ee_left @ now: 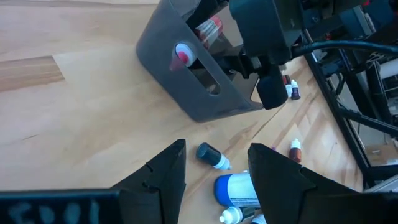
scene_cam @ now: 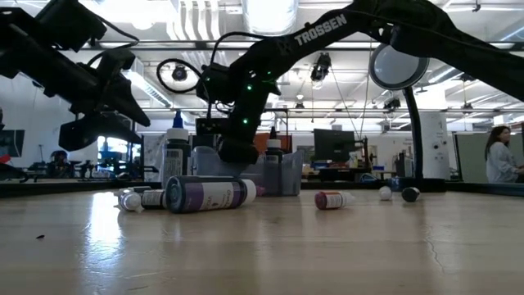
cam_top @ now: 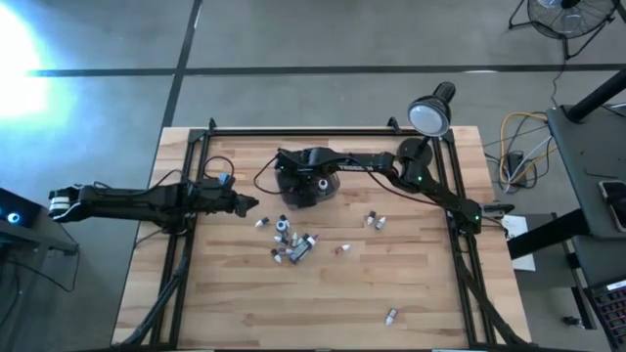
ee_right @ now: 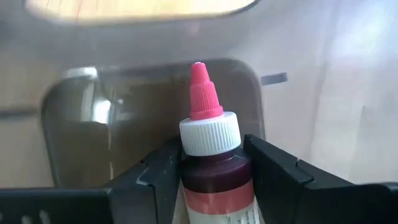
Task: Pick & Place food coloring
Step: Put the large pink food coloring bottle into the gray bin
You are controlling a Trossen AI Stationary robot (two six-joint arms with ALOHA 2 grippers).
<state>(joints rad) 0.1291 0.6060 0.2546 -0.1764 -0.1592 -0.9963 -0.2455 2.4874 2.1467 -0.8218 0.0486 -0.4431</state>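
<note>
Right tool (ee_right: pixel 211 168) first: its two dark fingers are clamped on a food coloring bottle (ee_right: pixel 214 168), dark red body, white collar, pink pointed tip, and it sits inside the grey translucent tub (ee_right: pixel 81 124). From the high view that right tool (cam_top: pixel 305 184) is just above centre of the frame, over the tub (cam_top: pixel 328 189), with the arm running off to the right. In the low view the same arm comes down at centre-left into the tub (scene_cam: pixel 282 176), with the TROSSEN lettering along its link.

Over to the left tool (ee_left: pixel 214 177): fingers spread apart, nothing between them, hovering above the desk (ee_left: pixel 74 112). Past them, a small dark-bodied bottle (ee_left: pixel 211 155) lies on the wood, with a larger white-and-blue bottle (ee_left: pixel 239 190) just beside it. The tub's slotted wall (ee_left: pixel 199 81) fills the upper middle of that view, with a pink-tipped bottle (ee_left: pixel 182 55) showing through it. In the high view the left tool (cam_top: pixel 246 204) is left of centre, near the tub.

The other bottles: a loose cluster (cam_top: pixel 291 242) lies in the middle of the high view, below the tub; a pair (cam_top: pixel 374 221) is to the right of centre, one (cam_top: pixel 341 249) lies between those groups, and a single one (cam_top: pixel 391 315) is well apart at the lower right. A round lamp (cam_top: pixel 428 115) stands at the upper right of the desk.
</note>
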